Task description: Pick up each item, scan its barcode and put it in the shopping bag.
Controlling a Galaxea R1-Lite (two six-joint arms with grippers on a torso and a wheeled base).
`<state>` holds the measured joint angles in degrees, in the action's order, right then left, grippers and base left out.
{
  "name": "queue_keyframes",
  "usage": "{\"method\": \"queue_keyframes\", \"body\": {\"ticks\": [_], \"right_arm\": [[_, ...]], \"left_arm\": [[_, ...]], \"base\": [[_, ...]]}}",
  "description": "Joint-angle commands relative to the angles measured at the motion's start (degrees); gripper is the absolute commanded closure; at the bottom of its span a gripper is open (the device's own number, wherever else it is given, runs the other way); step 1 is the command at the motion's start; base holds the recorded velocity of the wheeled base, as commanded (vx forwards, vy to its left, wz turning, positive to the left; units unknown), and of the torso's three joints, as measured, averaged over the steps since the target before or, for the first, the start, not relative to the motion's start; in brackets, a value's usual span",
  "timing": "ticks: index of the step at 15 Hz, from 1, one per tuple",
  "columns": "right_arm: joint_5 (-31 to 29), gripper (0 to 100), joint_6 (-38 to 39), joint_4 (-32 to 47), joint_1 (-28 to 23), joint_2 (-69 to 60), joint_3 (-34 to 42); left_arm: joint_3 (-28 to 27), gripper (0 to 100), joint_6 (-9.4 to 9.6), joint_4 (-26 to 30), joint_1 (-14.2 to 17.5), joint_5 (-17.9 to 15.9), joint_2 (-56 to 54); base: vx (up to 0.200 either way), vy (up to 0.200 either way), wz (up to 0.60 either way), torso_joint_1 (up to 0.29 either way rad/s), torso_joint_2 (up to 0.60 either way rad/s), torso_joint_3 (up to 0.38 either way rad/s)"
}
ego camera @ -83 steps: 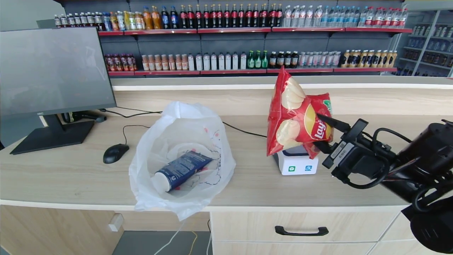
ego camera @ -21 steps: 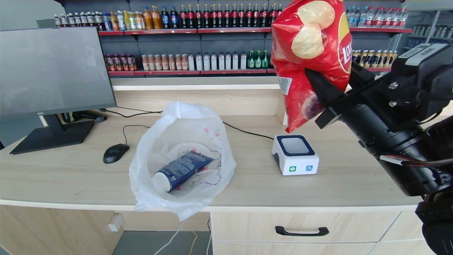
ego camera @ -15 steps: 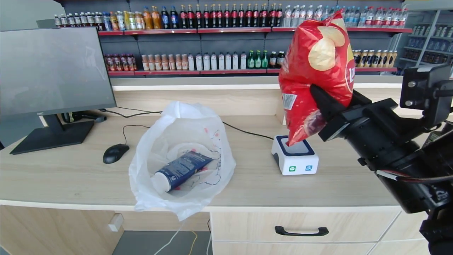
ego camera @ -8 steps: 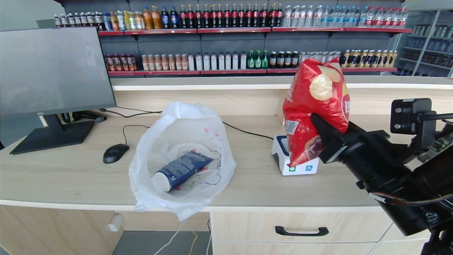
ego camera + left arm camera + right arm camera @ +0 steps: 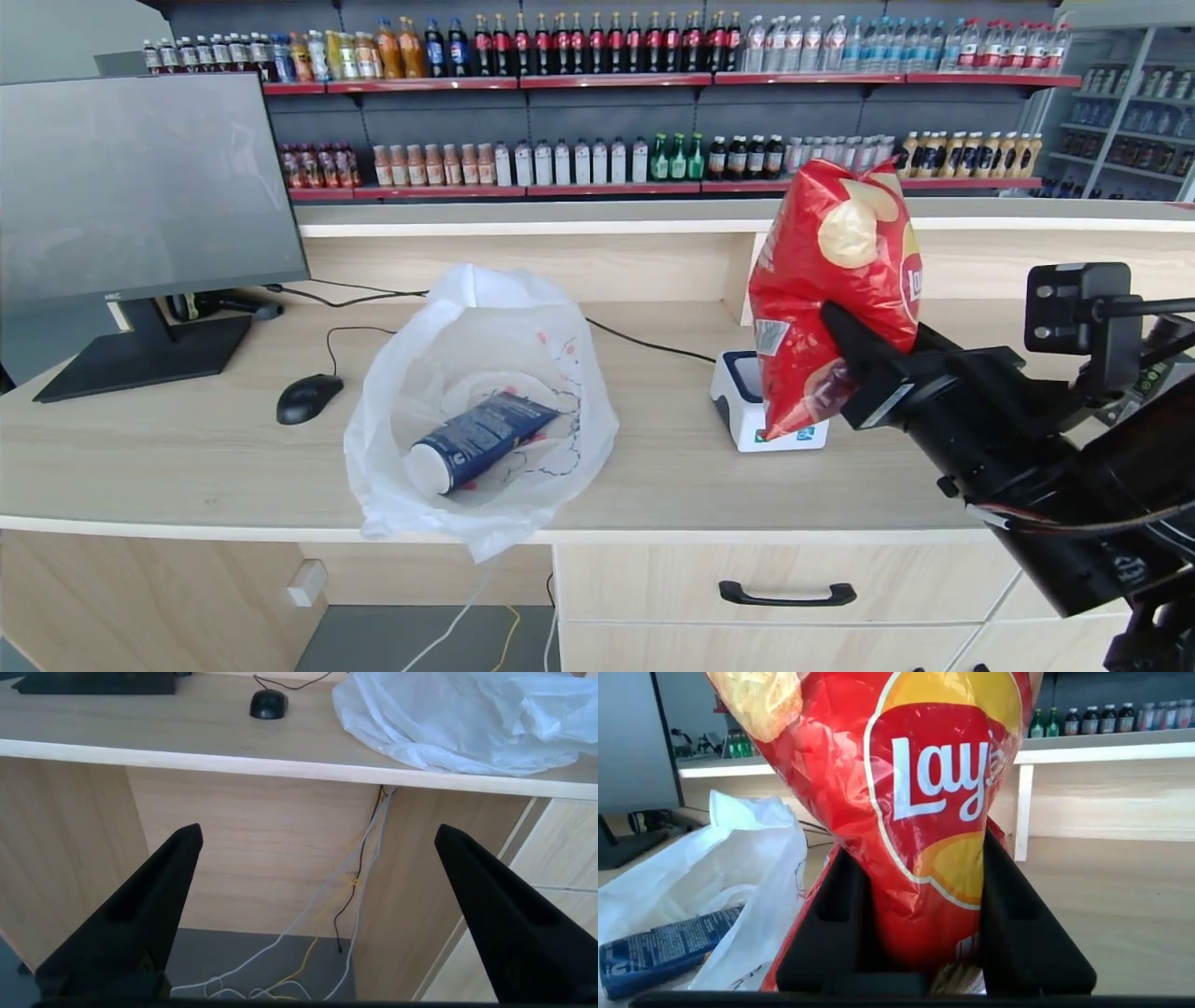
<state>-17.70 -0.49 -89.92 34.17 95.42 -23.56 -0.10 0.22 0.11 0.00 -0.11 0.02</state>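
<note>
Brought crinkly red foil crisp bag (image 5: 831,271), clamped in right gripper (image 5: 868,327), down close over white box-shaped scanner (image 5: 736,411); likely scanning now.

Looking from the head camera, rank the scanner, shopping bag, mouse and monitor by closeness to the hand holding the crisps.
1. Scanner, beside the right gripper holding the chip bag.
2. Shopping bag, mid-counter.
3. Mouse, further left.
4. Monitor, far left.

The head camera looks down on the table (image 5: 653,485); the wrist cameras look from low and near; all share the shopping bag (image 5: 481,317).
</note>
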Motion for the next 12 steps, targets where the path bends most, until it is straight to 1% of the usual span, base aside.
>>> {"method": "queue_keyframes", "body": {"ticks": [1,2,3,5,12], "right_arm": [[0.03,100,-0.04,-0.08,0.02,-0.05,-0.08],[0.03,100,0.14,-0.08,0.02,-0.14,-0.17],[0.03,100,0.75,-0.08,-0.07,0.03,-0.78],[0.03,100,0.84,-0.08,-0.16,0.30,-1.92],[0.03,100,0.84,-0.08,-0.16,-1.46,-1.75]], "left_arm": [[0.01,0,-0.22,-0.02,0.00,0.02,-0.02],[0.01,0,-0.40,-0.02,0.09,0.11,-0.02],[0.01,0,-1.01,-0.02,0.09,0.11,-0.02],[0.01,0,-0.83,-0.02,0.00,0.11,-0.02],[0.01,0,-0.75,-0.02,0.09,0.11,-0.02]], "base": [[0.000,0.200,0.00,-0.017,0.00,0.007],[0.000,0.200,0.00,-0.007,-0.01,0.007],[0.000,0.200,0.00,0.017,0.01,-0.002],[0.000,0.200,0.00,0.007,0.00,0.007],[0.000,0.200,0.00,0.004,0.00,0.001]]}}
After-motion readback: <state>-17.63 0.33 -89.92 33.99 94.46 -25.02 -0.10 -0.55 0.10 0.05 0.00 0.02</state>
